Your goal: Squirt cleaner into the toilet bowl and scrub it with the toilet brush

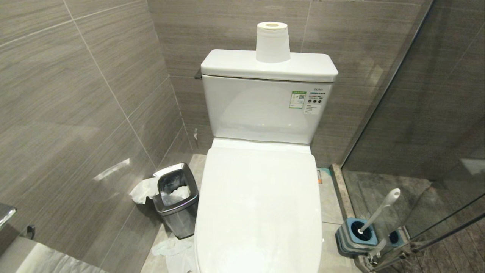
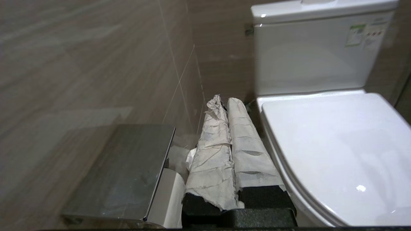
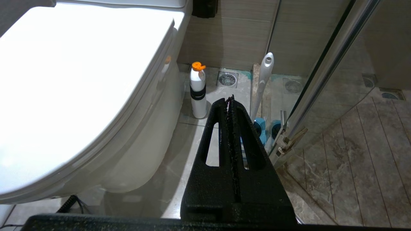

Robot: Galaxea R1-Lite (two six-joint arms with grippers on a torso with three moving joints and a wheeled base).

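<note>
Both jaw sets are sitting pressed together w/ nothing pinched: the left gripper (image 2: 224, 104), its 2 fingers (image 2: 213, 154) wrapped in grubby white tape, is pointing along the gap btwn the tiled wall and the toilet, and the right gripper (image 3: 230, 100), bare black fingers (image 3: 239, 128) meeting along a thin seam, is hanging over the floor on the toilet's other side. Neither arm is showing in the head view. The toilet bowl (image 1: 258, 204) is sitting w/ its white lid (image 1: 261, 189) down, so the inside is not showing; its tank (image 1: 261, 110) is carrying 1 roll of paper (image 1: 272, 41) on top. The toilet brush (image 1: 380, 208) is standing tilted in its blue-topped grey holder (image 1: 350, 239) on the floor to the toilet's right, just beside the glass shower partition (image 1: 428, 113); the bristle head is hiding down in the holder. In the right wrist view a white bottle w/ an orange cap (image 3: 197, 93) is standing upright on the floor near the toilet's base, near a floor drain (image 3: 227, 79). A steel waste bin (image 1: 176, 199) w/ crumpled paper in it is standing on the left side, w/ more paper scraps (image 1: 170, 248) lying on the floor by it. A metal paper holder (image 2: 128, 170) is jutting from the wall just beside the left gripper.
</note>
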